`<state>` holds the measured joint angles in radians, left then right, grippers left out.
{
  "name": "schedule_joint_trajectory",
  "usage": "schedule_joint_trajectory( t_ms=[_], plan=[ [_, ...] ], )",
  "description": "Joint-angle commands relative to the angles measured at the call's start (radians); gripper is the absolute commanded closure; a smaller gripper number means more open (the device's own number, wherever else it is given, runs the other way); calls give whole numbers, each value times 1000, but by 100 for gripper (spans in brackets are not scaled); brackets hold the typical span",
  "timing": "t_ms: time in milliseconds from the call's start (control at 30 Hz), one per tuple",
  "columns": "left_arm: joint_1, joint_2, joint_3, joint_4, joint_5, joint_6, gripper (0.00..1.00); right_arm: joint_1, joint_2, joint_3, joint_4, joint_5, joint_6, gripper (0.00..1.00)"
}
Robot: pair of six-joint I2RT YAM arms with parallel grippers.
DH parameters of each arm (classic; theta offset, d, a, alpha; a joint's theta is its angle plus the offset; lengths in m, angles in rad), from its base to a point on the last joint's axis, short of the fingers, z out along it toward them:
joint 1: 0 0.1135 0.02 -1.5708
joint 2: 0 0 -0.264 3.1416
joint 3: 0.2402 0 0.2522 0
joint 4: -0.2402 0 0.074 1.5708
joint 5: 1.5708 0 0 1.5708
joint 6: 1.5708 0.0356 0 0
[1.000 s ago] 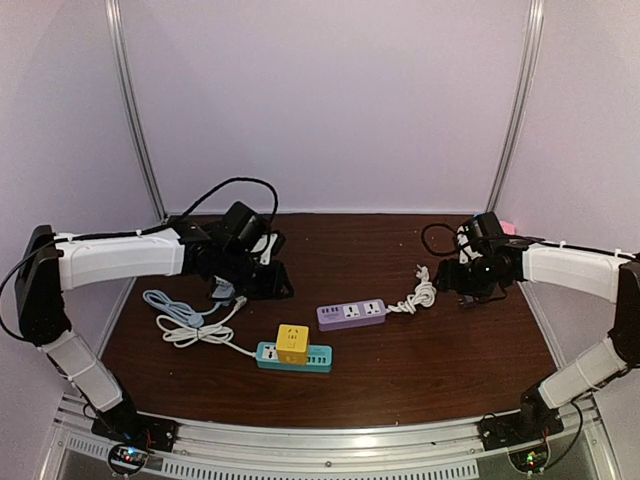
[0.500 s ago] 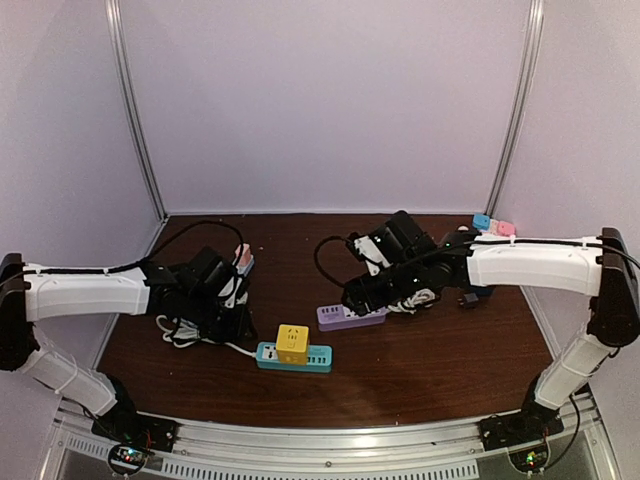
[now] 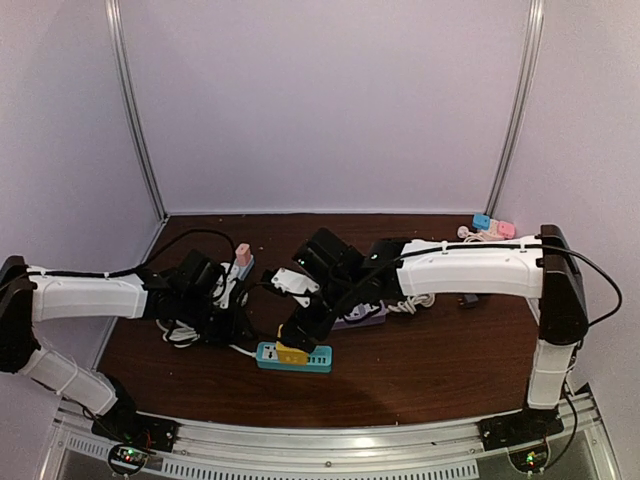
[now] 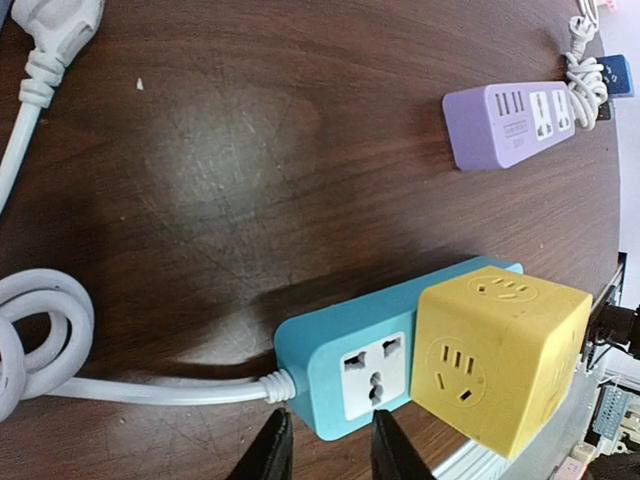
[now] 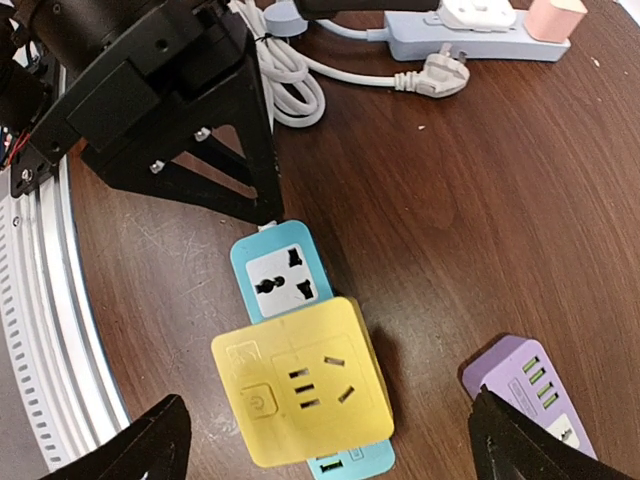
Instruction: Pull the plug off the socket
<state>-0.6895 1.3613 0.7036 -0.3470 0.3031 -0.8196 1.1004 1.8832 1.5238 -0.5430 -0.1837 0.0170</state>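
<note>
Nearest me, the yellow plug [image 4: 500, 350] sits in the blue socket strip [image 4: 330, 350] on the table [image 3: 430, 370]. My right claw [image 5: 325, 400] hangs over it, fingers wide apart. My left claw [image 4: 328, 450] is at the strip's cord end; maybe pinching, I cannot tell. A purple strip [image 4: 510, 122] lies behind.

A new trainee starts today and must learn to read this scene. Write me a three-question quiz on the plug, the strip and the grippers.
1. True or false: the yellow plug is already out of its socket.
2. Which gripper is open over the plug? A) left gripper B) right gripper
3. What colour is the power strip holding the plug?
Key: 1 false; 2 B; 3 teal.
</note>
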Motion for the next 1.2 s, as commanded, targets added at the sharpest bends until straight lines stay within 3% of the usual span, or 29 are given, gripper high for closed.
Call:
schedule_joint_trajectory(
  t_ms=[0,267,700,1167],
  plan=[
    [29,17,-15,77,104,35,72,15,91,95,-106,-58,-116,2],
    [66,22,-17,71,153,65,70,24,202,184,-166,-57,-162,8],
    [105,51,-23,178,234,24,69,24,209,185,-56,93,-78,48],
    [111,214,-30,456,330,-99,84,31,240,231,16,251,34,52]
  ],
)
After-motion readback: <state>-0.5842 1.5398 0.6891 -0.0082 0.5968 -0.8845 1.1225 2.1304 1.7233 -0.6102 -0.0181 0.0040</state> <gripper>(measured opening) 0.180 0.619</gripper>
